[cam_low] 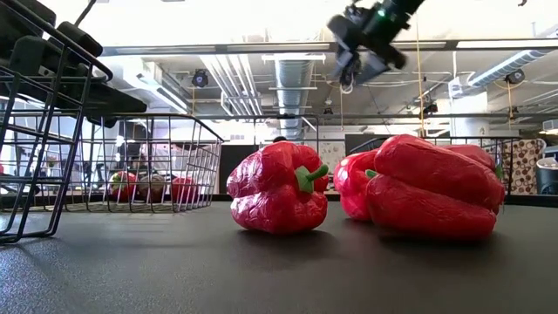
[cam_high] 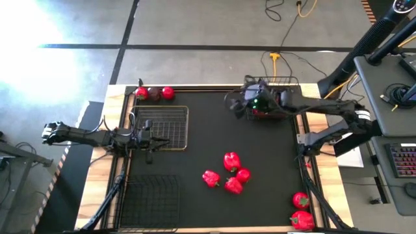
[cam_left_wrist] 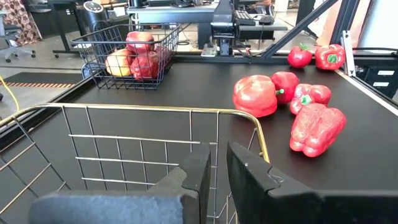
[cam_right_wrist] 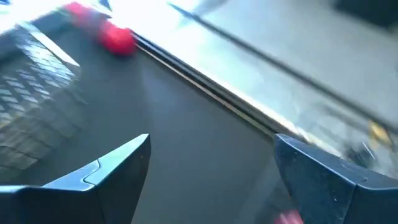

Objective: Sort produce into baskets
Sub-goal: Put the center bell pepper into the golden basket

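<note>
Hanging above the basket [cam_high: 281,97] at the far edge, the right gripper [cam_right_wrist: 211,162] is open and empty. The left gripper [cam_left_wrist: 214,168] sits nearly shut over a wire basket [cam_high: 162,127]. Four shiny, lumpy peppers [cam_high: 231,174] cluster mid-table.

The high view looked straight down; the low view sat at mat level, close in front of the peppers [cam_low: 277,187], shared with the left wrist view.
</note>
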Controlling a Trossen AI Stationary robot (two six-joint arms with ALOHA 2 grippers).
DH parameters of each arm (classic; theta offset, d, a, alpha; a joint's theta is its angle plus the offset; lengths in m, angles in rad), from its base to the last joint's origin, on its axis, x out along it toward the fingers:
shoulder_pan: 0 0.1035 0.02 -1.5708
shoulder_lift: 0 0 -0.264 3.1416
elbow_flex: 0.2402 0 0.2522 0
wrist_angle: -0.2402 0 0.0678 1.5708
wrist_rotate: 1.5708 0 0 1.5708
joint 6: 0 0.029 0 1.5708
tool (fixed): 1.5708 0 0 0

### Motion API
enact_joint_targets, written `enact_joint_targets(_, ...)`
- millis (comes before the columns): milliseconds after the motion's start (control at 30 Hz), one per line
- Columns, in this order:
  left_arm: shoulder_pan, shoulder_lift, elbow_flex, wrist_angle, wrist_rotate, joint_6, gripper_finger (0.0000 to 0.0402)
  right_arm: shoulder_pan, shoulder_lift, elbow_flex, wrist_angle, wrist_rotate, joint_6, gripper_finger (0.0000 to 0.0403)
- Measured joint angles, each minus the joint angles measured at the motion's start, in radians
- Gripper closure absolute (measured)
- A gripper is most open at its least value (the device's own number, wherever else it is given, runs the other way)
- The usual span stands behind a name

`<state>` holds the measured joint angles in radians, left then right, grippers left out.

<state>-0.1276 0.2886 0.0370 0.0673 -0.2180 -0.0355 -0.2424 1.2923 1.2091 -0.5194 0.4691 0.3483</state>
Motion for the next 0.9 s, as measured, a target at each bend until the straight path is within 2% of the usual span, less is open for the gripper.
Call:
enact_joint_targets(200, 0.000, 0.000, 0.000, 0.000, 0.000, 0.000, 0.0364, 0.085, 0.115, -0.072, 0.326, -0.003, -0.139, 0.0076)
enact_joint_targets(267, 0.000, 0.000, 0.000, 0.000, 0.000, 0.000, 0.0364, 0.112, 0.148, -0.111, 0.399, -0.051, -0.140, 0.0076)
enact_joint_targets(333, 0.000, 0.001, 0.000, 0.000, 0.000, 0.000, 0.0364, 0.147, 0.171, -0.148, 0.438, -0.146, -0.154, 0.0076)
enact_joint_targets(467, 0.000, 0.000, 0.000, 0.000, 0.000, 0.000, 0.0364, 0.241, 0.181, -0.207, 0.450, -0.304, -0.266, 0.0077)
enact_joint_targets(633, 0.000, 0.002, 0.000, 0.000, 0.000, 0.000, 0.0364, 0.356, 0.187, -0.248, 0.455, -0.343, -0.482, 0.0077)
enact_joint_targets(733, 0.000, 0.002, 0.000, 0.000, 0.000, 0.000, 0.0364, 0.390, 0.196, -0.247, 0.449, -0.356, -0.457, 0.0076)
enact_joint_targets(833, 0.000, 0.002, 0.000, 0.000, 0.000, 0.000, 0.0364, 0.417, 0.196, -0.222, 0.356, -0.433, -0.373, 0.0077)
enact_joint_targets(900, 0.000, 0.002, 0.000, 0.000, 0.000, 0.000, 0.0364, 0.435, 0.190, -0.192, 0.257, -0.444, -0.308, 0.0076)
